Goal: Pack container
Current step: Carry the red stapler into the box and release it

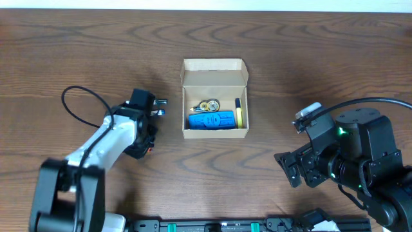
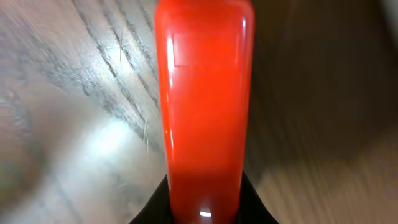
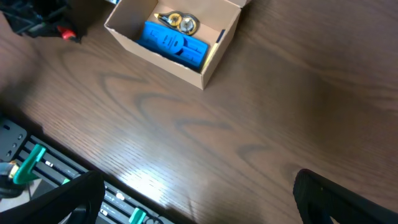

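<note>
The tan cardboard container (image 1: 215,133) stands open at the table's middle, its flap lid up at the far side. Inside lie a blue ribbed object (image 1: 212,120), a correction tape and a yellow item (image 1: 238,116). The container also shows in the right wrist view (image 3: 155,60). My left gripper (image 1: 144,144) is left of the container, low over the table, shut on a glossy red marker-like object (image 2: 205,112) that fills the left wrist view. A bit of the red object shows in the overhead view (image 1: 150,150). My right gripper (image 1: 288,169) is open and empty at the front right, its jaws (image 3: 199,205) wide apart.
The left arm's own black cable (image 1: 77,103) loops in the air beside it. A rail with green clips (image 3: 31,168) runs along the table's front edge. Bare wood lies between the container and my right gripper.
</note>
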You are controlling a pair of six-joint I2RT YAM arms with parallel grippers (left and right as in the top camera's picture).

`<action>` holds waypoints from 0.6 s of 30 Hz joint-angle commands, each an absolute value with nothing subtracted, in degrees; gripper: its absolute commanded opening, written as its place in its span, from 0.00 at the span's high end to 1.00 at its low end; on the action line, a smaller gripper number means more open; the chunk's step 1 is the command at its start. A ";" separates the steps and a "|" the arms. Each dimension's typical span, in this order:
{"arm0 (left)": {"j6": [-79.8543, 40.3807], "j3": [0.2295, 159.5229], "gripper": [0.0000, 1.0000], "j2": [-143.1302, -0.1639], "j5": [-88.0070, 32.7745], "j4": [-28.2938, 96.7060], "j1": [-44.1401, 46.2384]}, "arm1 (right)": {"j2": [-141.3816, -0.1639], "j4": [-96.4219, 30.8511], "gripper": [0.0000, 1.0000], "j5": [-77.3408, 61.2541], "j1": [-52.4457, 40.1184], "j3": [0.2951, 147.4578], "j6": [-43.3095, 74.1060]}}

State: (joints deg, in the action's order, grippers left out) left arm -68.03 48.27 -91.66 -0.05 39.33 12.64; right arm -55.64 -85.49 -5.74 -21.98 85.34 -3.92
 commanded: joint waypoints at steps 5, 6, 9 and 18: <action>-46.39 48.95 0.94 -76.01 -0.03 40.69 12.82 | -55.51 -85.54 0.01 -5.58 -21.43 85.49 -3.25; -45.01 48.93 0.94 -73.95 -0.01 41.54 12.84 | -55.51 -85.54 0.01 -5.58 -21.43 85.47 -3.25; -35.68 48.95 0.95 -68.69 -0.69 40.73 12.97 | -55.51 -85.54 0.01 -5.58 -21.43 85.49 -3.25; -9.67 56.23 0.94 -65.21 -5.21 39.75 16.29 | -55.51 -85.54 0.01 -5.58 -21.43 85.49 -3.25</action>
State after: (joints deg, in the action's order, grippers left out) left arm -22.59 51.33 -64.05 -3.49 39.18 15.07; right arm -55.64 -85.49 -5.74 -21.98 85.34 -3.92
